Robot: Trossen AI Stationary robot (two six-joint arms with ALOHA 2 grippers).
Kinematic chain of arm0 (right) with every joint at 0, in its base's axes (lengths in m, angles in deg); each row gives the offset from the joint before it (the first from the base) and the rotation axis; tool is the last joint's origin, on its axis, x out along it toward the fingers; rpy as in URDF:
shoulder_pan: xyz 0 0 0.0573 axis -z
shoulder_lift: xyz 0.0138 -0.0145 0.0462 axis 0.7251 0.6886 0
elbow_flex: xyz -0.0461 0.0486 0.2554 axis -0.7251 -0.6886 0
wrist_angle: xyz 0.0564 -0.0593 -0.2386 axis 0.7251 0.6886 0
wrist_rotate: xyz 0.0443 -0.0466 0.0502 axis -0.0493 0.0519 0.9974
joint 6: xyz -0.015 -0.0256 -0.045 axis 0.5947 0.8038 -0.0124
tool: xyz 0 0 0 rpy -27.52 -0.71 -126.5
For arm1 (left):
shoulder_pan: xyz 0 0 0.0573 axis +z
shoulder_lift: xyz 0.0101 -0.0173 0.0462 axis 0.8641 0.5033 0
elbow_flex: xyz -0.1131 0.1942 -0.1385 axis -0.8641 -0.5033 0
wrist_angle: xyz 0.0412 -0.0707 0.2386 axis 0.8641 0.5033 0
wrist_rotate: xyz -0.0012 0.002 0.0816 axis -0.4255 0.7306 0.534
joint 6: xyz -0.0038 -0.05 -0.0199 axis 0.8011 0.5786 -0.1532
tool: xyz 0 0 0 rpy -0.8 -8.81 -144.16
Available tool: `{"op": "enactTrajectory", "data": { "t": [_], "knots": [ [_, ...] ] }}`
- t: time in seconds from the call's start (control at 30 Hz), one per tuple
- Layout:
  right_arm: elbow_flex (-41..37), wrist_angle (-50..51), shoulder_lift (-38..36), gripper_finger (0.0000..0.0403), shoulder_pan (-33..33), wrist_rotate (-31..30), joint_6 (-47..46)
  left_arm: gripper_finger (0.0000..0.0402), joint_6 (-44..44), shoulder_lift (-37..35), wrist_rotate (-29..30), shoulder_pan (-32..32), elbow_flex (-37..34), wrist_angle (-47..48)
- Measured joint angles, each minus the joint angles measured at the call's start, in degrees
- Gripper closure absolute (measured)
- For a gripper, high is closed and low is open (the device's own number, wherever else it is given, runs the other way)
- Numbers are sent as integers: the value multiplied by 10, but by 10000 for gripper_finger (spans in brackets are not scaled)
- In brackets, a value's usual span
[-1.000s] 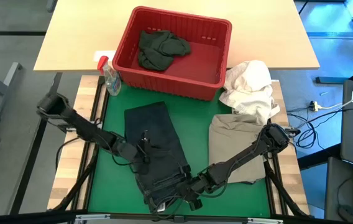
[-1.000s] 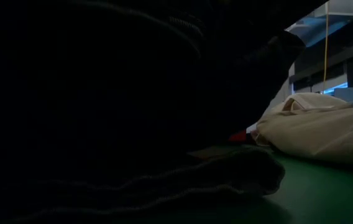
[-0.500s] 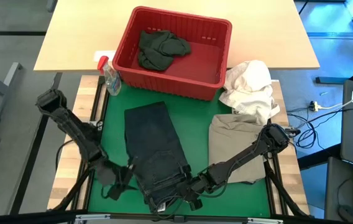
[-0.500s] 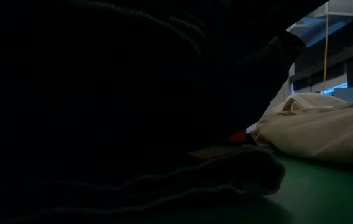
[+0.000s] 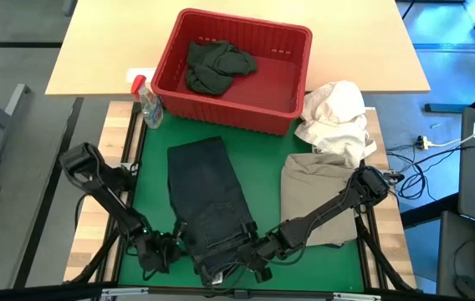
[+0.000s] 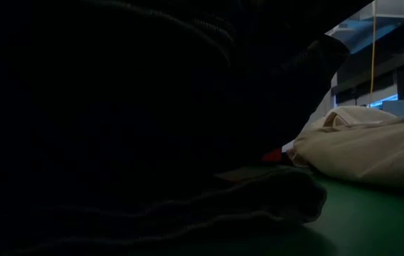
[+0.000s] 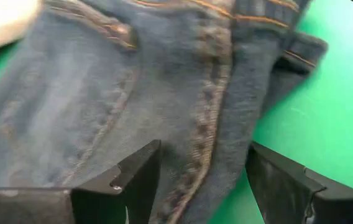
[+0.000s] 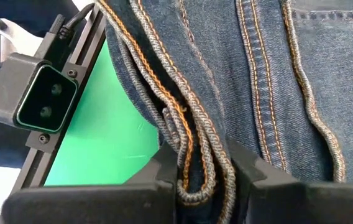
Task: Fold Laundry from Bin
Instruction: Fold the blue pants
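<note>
- The jeans (image 5: 211,209) lie folded in a long dark strip on the green mat (image 5: 150,180), running from the middle of the counter to its near edge.
- The right wrist view shows blue denim (image 8: 257,81) with orange stitching, its doubled hem clamped between that arm's own fingers (image 8: 164,168).
- The right gripper (image 5: 258,253) sits at the near end of the jeans, fingers narrow and holding the hem.
- The left gripper (image 5: 160,251) rests low on the mat just beside the jeans' near left corner, fingers wide; in its wrist view denim (image 7: 133,87) lies between the fingers (image 7: 133,180), which do not pinch it.
- A khaki garment (image 5: 325,188) lies folded on the right side of the mat, a white cloth bundle (image 5: 338,117) beyond it.
- The red bin (image 5: 283,46) stands at the far edge of the mat with a dark green garment (image 5: 214,65) inside; a spray bottle (image 5: 147,102) stands at its left corner.
- In the low view dark cloth (image 6: 117,128) fills nearly everything, with only the khaki garment (image 6: 365,149) showing at the side.
</note>
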State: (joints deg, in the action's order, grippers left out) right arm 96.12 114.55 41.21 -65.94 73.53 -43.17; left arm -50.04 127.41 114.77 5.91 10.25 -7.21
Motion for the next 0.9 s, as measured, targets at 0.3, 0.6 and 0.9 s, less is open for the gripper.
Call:
{"op": "enactTrajectory", "data": {
  "t": [0.3,0.6,0.9],
  "knots": [
    [0,-1,0,336,1,0,-8,179,-85,17,-33,14,0,-29],
    [-1,-17,2,336,0,1,-30,180,-88,17,-46,56,0,-37],
    [-1,-20,9,336,-1,1,-32,270,-75,54,-71,58,1,-91]
  ]
}}
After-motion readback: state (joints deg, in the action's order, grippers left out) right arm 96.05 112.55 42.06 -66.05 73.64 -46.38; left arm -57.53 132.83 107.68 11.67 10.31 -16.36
